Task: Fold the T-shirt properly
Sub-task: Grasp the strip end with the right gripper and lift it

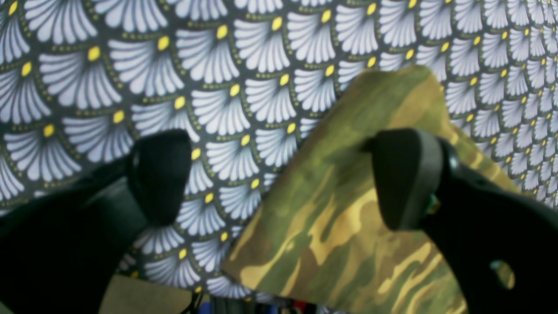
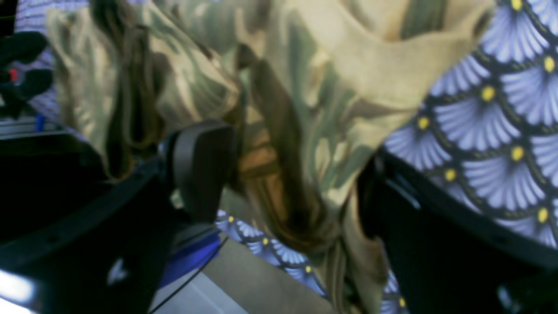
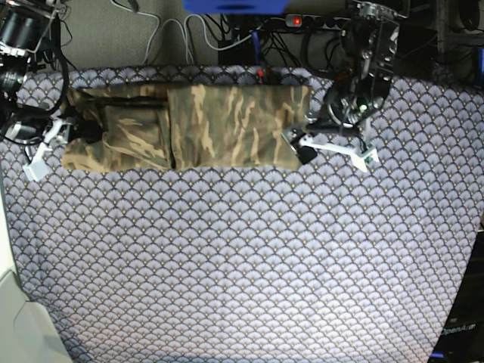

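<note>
the t-shirt (image 3: 193,126) lies in a long strip on the desk (image 3: 249,257). left gripper (image 1: 279,179) jaws gape over its corner. right gripper (image 2: 296,174) jaws stand wide around bunched cloth.

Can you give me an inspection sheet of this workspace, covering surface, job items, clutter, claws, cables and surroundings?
Surface: blue-grey scallop-patterned tablecloth covers the table.
Job's things: camouflage-print cloth T-shirt lies folded into a long strip near the far edge, bunched at the base view's left end.
Clutter: nothing seen.
Claws: left claw open over a shirt corner; right claw open with bunched shirt cloth between its jaws.
Cables: white and dark cables lie on the floor behind the table.
Surroundings: blue box and equipment beyond the far edge.
</note>
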Controlling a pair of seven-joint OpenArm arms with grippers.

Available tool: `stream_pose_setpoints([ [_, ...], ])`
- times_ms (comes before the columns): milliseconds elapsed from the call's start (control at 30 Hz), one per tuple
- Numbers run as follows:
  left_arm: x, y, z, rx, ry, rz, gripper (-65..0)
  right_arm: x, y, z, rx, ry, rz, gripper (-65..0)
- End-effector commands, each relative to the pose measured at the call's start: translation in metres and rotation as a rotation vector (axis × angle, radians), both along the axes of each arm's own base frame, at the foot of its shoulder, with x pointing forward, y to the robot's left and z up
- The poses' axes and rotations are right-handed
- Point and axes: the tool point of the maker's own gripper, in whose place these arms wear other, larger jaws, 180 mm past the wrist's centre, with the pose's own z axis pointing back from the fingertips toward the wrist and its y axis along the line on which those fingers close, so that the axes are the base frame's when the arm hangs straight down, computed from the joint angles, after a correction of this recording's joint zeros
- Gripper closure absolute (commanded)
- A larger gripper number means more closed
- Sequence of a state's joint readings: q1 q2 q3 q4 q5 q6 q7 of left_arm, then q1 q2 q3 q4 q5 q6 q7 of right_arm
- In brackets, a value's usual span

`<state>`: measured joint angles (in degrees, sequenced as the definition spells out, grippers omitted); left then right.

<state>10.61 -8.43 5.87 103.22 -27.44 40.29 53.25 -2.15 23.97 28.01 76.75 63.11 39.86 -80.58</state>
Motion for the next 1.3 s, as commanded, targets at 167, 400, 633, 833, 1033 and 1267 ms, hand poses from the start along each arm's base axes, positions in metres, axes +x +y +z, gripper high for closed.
stream_pose_setpoints([
  [167, 0.008, 0.001, 0.008, 0.01, -0.037, -0.002, -65.0, 0.01, -0.007, 0.021, 0.023, -0.069, -0.002, -42.7],
  [400, 0.006, 0.001, 0.0, 0.008, -0.011, 0.001, -65.0, 0.009, 0.002, 0.017, 0.039, -0.062, 0.008, -42.7],
  [633, 0.001, 0.002, -0.011, 0.013, 0.023, 0.006, -65.0, 0.006, 0.018, 0.01, 0.044, -0.033, 0.069, -42.7],
  [833, 0.002, 0.003, -0.011, 0.014, 0.022, 0.007, -65.0, 0.006, 0.021, 0.011, 0.049, -0.039, 0.072, -42.7],
  [1033, 0.007, 0.002, -0.007, 0.013, 0.008, 0.006, -65.0, 0.004, 0.031, 0.006, 0.059, -0.023, 0.095, -42.7],
  [1267, 0.008, 0.001, -0.005, 0.01, 0.001, 0.005, -65.0, 0.001, 0.043, 0.0, 0.065, -0.002, 0.138, -42.6],
])
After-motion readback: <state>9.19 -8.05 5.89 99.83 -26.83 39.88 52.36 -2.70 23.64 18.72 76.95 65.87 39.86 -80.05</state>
